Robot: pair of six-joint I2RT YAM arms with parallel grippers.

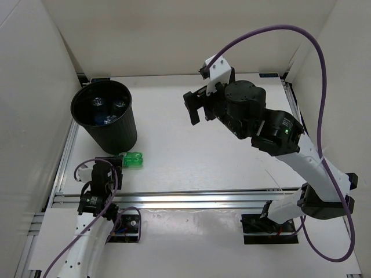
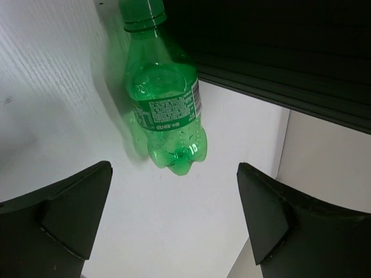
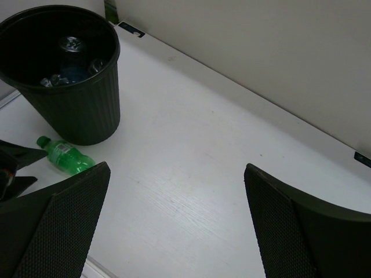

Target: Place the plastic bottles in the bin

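Lying toward the near-left corner of the tabletop (image 1: 203, 165) in the overhead view, the small green plastic bottle (image 1: 132, 160) sits just beside the foot of the tall ribbed black plastic bin (image 1: 126, 132), which holds clear bottles (image 1: 107, 107). The left gripper (image 1: 113, 168) crouches low beside it, and the right gripper (image 1: 194, 110) hangs raised mid-table. Left wrist: jaws spread wide, short of the bottle; closing off-centre could roll it away. Right wrist: jaws spread, empty.

light: bright, even | shadows: soft — faint | bin (image 1: 119, 136) interior: dark | focus: slightly soft — wrist views
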